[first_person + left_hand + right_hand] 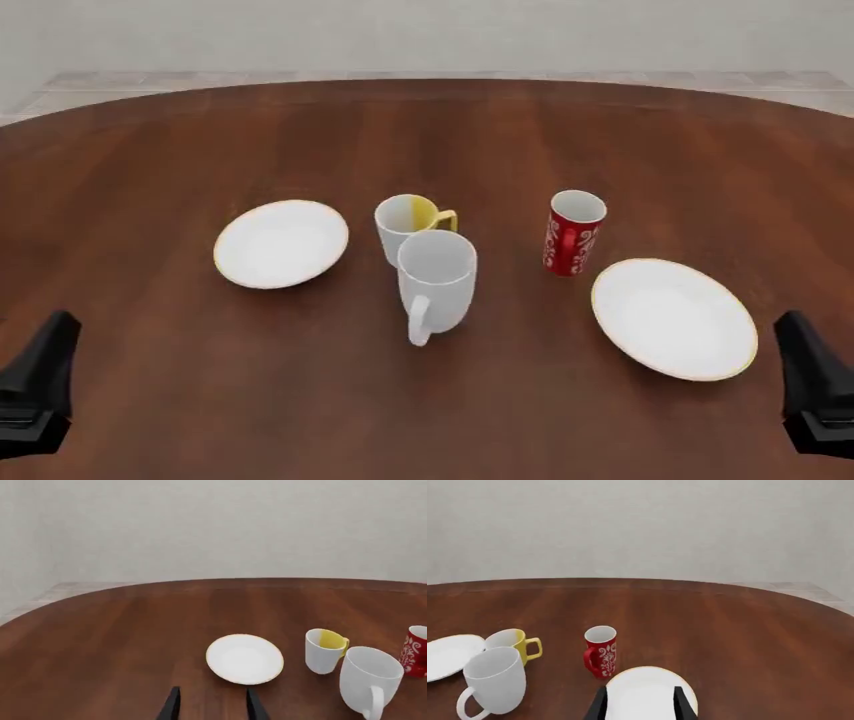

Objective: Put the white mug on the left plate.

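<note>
The tall all-white mug stands upright at the table's middle, its handle toward the near edge; it also shows in the left wrist view and the right wrist view. The left plate, white with a gold rim, lies to the mug's left and is bare. My left gripper is open and holds nothing, near the front left corner, well short of the plate. My right gripper is open too, at the front right.
A shorter white mug with yellow inside stands just behind the white mug, almost touching it. A red patterned mug stands to the right. A second gold-rimmed plate lies at the right, below the right gripper's fingers.
</note>
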